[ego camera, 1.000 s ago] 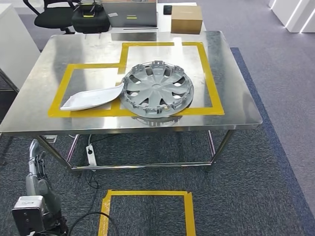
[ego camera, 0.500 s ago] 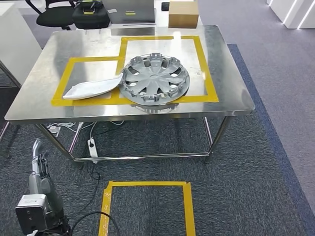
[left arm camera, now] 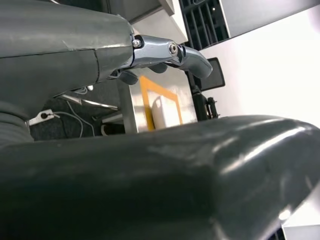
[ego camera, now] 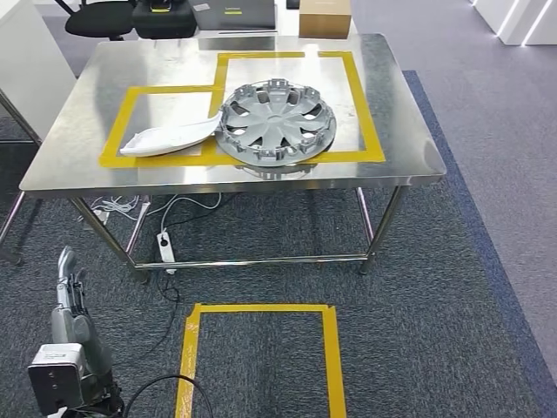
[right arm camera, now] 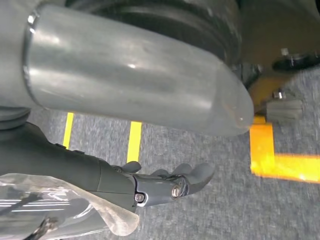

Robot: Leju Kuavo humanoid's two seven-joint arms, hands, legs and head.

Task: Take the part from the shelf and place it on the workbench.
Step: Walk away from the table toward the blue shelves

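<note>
A grey wheel cover lies on the steel workbench, inside yellow tape outlines. Beside it, to its left, lies a white curved part with its tip touching the cover's rim. My left hand hangs low at my side, well short of the bench, fingers straight and holding nothing. The left wrist view shows those fingers stretched out, with the white part on the bench far beyond them. In the right wrist view my right hand hangs over the carpet, fingers extended and empty.
A yellow tape square marks the carpet between me and the bench. A power strip and cables lie under the bench. Behind it stand a cardboard box, a black bag and an office chair.
The whole picture has shifted: the bench now sits higher and farther off and more floor shows, so the camera has moved back. The parts on the bench have not moved.
</note>
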